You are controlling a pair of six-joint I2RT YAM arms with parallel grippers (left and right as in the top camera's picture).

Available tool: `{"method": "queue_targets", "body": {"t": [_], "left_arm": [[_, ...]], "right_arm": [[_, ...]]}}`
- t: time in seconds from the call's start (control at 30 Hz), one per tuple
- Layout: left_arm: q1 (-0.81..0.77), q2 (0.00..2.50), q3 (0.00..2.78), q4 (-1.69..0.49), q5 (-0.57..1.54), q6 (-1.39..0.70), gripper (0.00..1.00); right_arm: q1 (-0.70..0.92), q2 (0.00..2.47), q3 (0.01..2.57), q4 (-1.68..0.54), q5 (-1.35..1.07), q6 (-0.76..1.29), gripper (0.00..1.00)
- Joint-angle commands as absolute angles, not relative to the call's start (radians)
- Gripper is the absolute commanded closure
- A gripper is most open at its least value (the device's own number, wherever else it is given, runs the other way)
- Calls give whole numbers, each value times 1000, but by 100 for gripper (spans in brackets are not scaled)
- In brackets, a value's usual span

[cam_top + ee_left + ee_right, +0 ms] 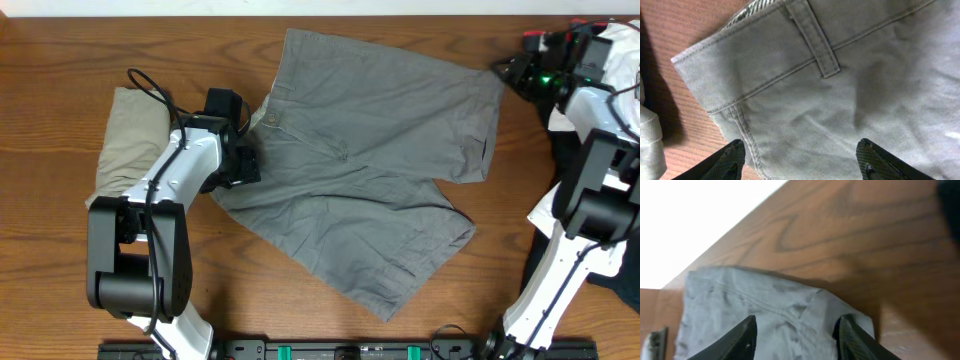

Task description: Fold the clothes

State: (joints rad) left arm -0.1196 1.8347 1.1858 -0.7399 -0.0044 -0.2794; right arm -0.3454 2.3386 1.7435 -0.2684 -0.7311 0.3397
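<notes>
Robotics lab or test bench, prob. not a home: left arm (pixel 160 230) and right arm (pixel 590 200), w/ loose cable (pixel 150 85), stand at a black rail (pixel 340 350) along the front edge of a wood-grain counter (pixel 60 50). Green LED (pixel 543 78) glows on the right arm. Grey shorts (pixel 370 170) lie spread between them.

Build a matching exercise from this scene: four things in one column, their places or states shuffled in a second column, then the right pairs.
Column one
1. grey cotton shorts
2. khaki-beige cotton shorts
3. left gripper
4. right gripper

Column two
A. open above a waistband with a belt loop
B. folded, at the left side of the wooden table
C. open over a leg-hem corner
D. spread flat in the middle

Pairs: 1-D, 2-B, 3-A, 4-C
</notes>
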Motion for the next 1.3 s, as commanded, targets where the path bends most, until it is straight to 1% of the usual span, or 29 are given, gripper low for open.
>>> {"method": "queue_targets", "body": {"t": [0.0, 0.2, 0.27, 0.33, 0.37, 0.4, 0.43, 0.47, 0.5, 0.57, 0.7, 0.73, 0.83, 0.97, 1.07, 1.27], "left_arm": [[-119, 1838, 1182, -760, -7, -262, 27], [-118, 1812, 1182, -770, -7, -263, 27], [-118, 1794, 1183, -769, -4, -264, 27], [-117, 1771, 1186, -769, 9, -267, 27], [-114, 1758, 1188, -768, 16, -267, 27], [-113, 1742, 1192, -769, 16, -267, 31], [-111, 1724, 1195, -768, 16, -267, 40], [-108, 1709, 1197, -766, 16, -266, 51], [-107, 1694, 1197, -759, 17, -266, 60], [-107, 1671, 1197, -731, 18, -257, 69], [-110, 1693, 1195, -686, 36, -126, 80], [-110, 1708, 1195, -681, 59, -92, 85], [-110, 1780, 1195, -675, 90, -21, 94], [-110, 1876, 1195, -681, 90, -15, 94], [-110, 1932, 1195, -725, 90, -42, 94], [-110, 1975, 1191, -874, 83, -205, 94]], "right_arm": [[-416, 2205, 1746, -306, -820, 285, 48], [-446, 2028, 1746, -539, -811, 176, 48], [-440, 1984, 1746, -630, -788, 167, 49], [-426, 1953, 1746, -727, -738, 167, 61], [-412, 1945, 1746, -775, -702, 166, 69], [-394, 1943, 1746, -822, -659, 167, 76], [-370, 1943, 1745, -867, -615, 166, 81], [-346, 1947, 1742, -897, -577, 160, 82], [-317, 1949, 1735, -916, -542, 156, 82], [-245, 1953, 1707, -922, -471, 156, 83], [-115, 1955, 1662, -857, -436, 157, 79], [-88, 1955, 1659, -840, -434, 160, 79], [-35, 1955, 1659, -811, -434, 160, 77], [2, 1955, 1658, -823, -433, 173, 76], [21, 1965, 1658, -839, -417, 186, 74], [41, 2017, 1643, -840, -258, 251, 73]]}}
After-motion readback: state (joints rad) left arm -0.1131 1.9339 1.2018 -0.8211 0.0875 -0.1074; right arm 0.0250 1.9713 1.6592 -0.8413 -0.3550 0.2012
